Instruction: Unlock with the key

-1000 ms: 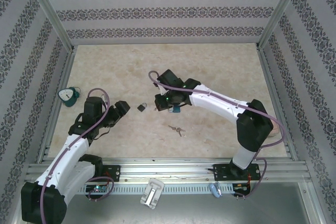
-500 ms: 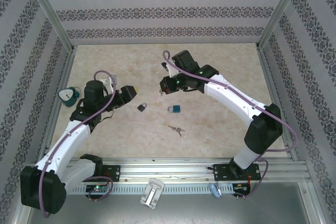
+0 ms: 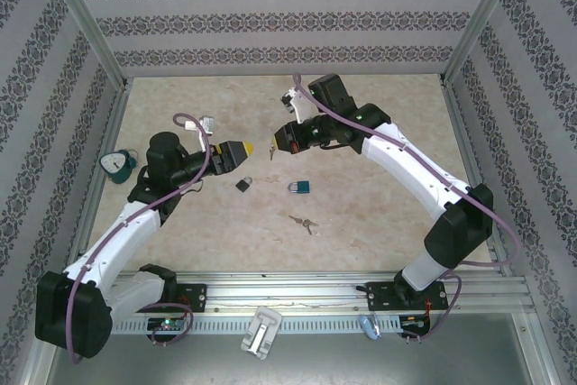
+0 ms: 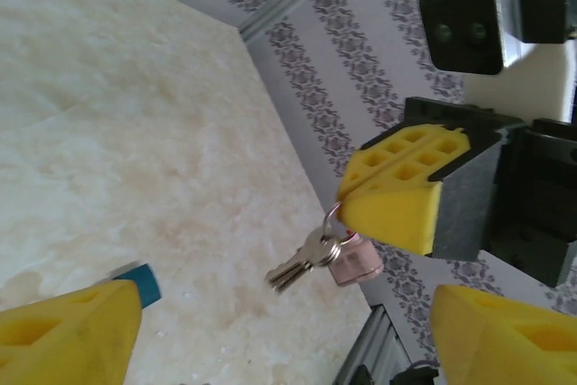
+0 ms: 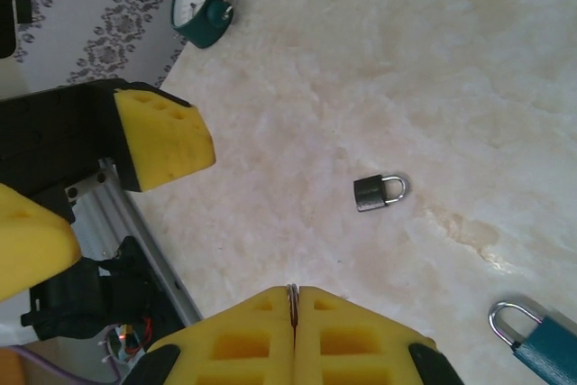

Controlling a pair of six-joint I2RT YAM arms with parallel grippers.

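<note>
My right gripper (image 3: 279, 139) hangs above the table, shut on the ring of a key bunch (image 4: 302, 261) that dangles below it; the ring's edge shows between its pads (image 5: 293, 299). My left gripper (image 3: 238, 151) faces it from the left, raised and open, its yellow fingers (image 4: 68, 335) wide apart and holding nothing. A small dark padlock (image 3: 243, 184) lies on the table under the two grippers, also seen from the right wrist (image 5: 380, 192). A blue padlock (image 3: 300, 187) lies just right of it.
A second pair of keys (image 3: 304, 223) lies on the table nearer the front. A teal clock (image 3: 117, 165) stands at the left edge by the wall. Patterned walls and metal rails (image 3: 99, 160) enclose the marble table.
My right gripper rose off the blue padlock area and moved back with the key bunch. My left gripper lifted, moved right toward it and opened wider.
</note>
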